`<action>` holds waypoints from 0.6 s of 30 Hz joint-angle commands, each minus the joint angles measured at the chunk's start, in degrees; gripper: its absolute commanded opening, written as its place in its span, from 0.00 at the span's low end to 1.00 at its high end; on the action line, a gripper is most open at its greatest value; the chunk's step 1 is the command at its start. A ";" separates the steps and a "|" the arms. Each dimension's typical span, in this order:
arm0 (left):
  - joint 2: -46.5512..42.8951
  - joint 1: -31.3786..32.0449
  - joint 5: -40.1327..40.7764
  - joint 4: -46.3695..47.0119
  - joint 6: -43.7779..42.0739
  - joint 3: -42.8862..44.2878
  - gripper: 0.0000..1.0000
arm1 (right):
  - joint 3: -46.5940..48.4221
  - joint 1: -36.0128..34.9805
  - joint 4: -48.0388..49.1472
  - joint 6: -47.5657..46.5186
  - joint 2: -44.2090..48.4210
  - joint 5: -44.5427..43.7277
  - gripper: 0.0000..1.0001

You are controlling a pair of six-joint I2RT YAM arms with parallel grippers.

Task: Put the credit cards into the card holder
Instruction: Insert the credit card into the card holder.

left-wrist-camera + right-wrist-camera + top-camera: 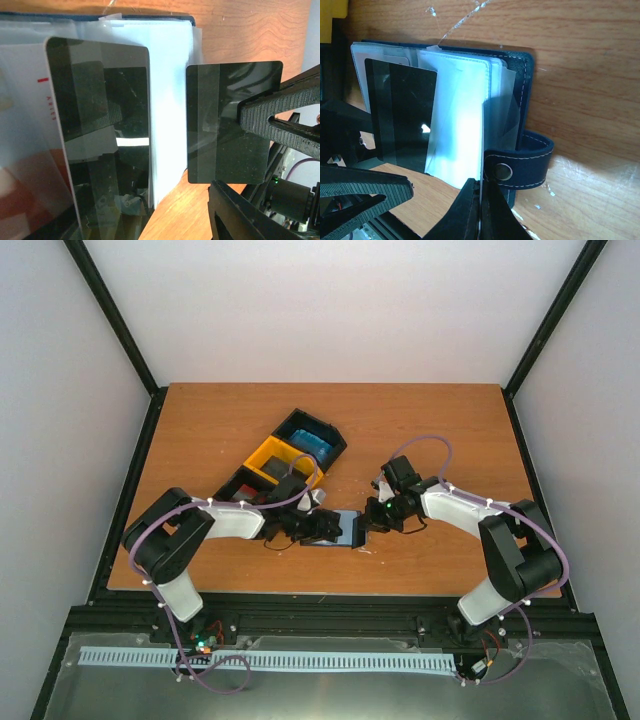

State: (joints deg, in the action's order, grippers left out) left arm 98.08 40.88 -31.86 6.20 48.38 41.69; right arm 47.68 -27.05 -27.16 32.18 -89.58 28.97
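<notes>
The navy card holder point(345, 531) lies open between my two grippers, its clear sleeves fanned out point(457, 120). A credit card point(100, 130) with a dark glossy face lies on top of the sleeves on the holder's left side point(400, 115). Some red shows under the sleeves beside it point(25, 195). My left gripper point(322, 525) is open at the holder's left edge and touches nothing. Only one of its fingers point(240, 215) shows. My right gripper point(481, 200) is shut on the edge of an upright dark credit card beside the snap tab point(520, 167).
A black-and-yellow three-section bin point(272, 458) stands just behind the left arm, with a bright blue bundle point(310, 443) in its far section and a bit of red in its near one point(250, 498). Bare wood point(450, 430) lies around the holder.
</notes>
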 commanded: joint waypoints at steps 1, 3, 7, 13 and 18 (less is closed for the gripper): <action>-3.06 0.48 4.43 -5.16 -1.75 0.34 0.54 | 0.05 -0.19 0.44 -0.08 0.86 -0.04 0.03; -4.89 0.48 6.09 -5.55 -2.01 -0.14 0.58 | -0.11 -0.18 0.56 -0.02 0.98 0.18 0.03; -4.33 0.51 6.60 -7.44 -2.99 0.22 0.60 | -0.24 -0.14 1.10 0.15 0.99 0.57 0.03; -3.68 0.53 6.56 -8.59 -3.27 0.55 0.58 | -0.35 -0.14 1.14 0.20 1.18 0.82 0.03; -3.69 0.79 9.60 -11.24 -4.09 1.75 0.56 | -0.48 -0.17 1.34 0.42 1.25 0.87 0.03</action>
State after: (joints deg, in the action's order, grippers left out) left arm 94.15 40.99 -26.30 0.03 46.22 41.78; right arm 47.66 -27.05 -26.70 32.38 -89.58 29.71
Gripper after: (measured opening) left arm 0.556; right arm 0.031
